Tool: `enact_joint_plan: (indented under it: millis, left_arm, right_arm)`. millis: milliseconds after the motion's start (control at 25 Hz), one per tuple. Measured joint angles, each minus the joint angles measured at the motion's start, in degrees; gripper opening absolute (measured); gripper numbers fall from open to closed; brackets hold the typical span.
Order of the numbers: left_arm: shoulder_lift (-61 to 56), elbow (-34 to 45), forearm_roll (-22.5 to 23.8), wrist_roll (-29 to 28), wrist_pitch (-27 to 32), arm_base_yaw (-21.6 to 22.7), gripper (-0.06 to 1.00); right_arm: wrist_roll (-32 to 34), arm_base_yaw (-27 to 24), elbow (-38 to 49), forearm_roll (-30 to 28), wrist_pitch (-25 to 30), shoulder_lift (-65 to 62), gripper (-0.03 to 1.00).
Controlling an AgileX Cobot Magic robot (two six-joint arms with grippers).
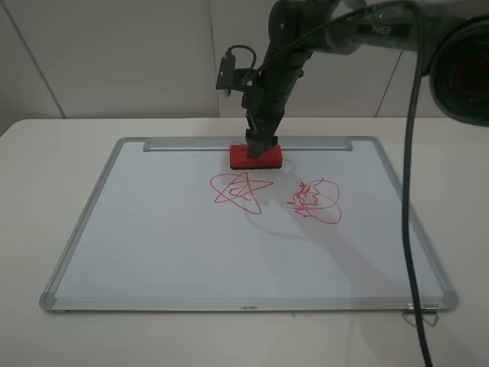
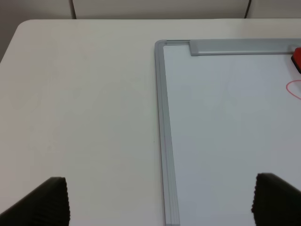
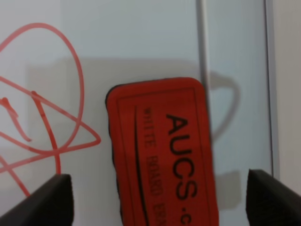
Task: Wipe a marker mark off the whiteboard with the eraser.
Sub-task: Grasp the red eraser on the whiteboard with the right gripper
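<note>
Right fingers (image 3: 275, 197) are down over the eraser (image 1: 256, 157), spread wide either side of it with a gap on both sides, so no pinch. The eraser lies on the whiteboard (image 1: 153, 245), right by its tray strip (image 1: 191, 144). The star mark (image 1: 241, 191) sits on the whiteboard just beside the eraser, toward the middle, unwiped, with the rounder scribble (image 1: 315, 200) near it. Left fingers (image 2: 47, 202) hang spread too, holding nothing, over the whiteboard's corner frame and the bare surface (image 2: 84, 103).
</note>
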Motion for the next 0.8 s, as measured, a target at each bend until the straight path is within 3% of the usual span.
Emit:
enact_joint_plan:
  millis: [800]
  left_arm:
    - [0.00, 0.00, 0.00, 0.00, 0.00, 0.00, 0.77]
  right_arm:
    - [-0.13, -0.55, -0.67, -2.02, -1.22, 4.65, 0.64]
